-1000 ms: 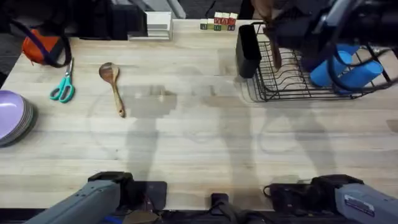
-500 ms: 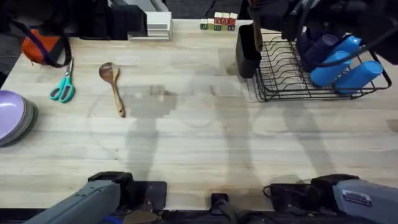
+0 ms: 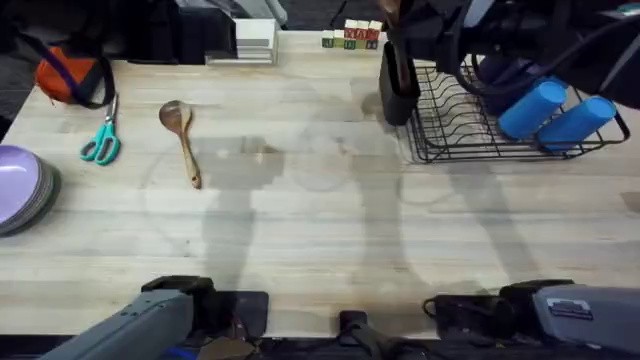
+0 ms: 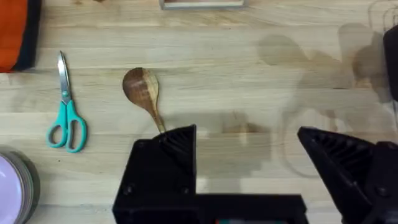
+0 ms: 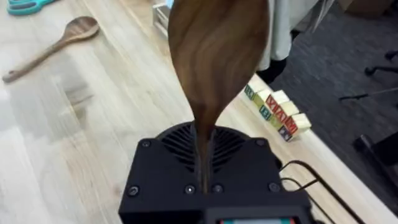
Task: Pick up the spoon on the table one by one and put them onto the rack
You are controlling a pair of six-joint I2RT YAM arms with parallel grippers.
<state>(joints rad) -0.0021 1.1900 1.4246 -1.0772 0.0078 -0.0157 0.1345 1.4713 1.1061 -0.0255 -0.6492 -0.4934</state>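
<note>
In right pincer (image 5: 204,163): dark spoon (image 5: 217,56) (glossy, grained).

A pair of teal-handled scissors (image 3: 100,140) lies near the left side, blades pointing toward the far edge. Just beyond them sits an orange and black object (image 3: 68,77), too blurred to identify. A stack of purple plates (image 3: 25,188) rests at the left edge, nearer than the scissors. A small white stacked stand (image 3: 255,38) sits at the far edge, and to its right a row of small coloured letter blocks (image 3: 350,36) lines that same edge. On the right, 2 blue cylinders (image 3: 555,108) lie side by side, tilted, with a darker blue item just behind them.
</note>
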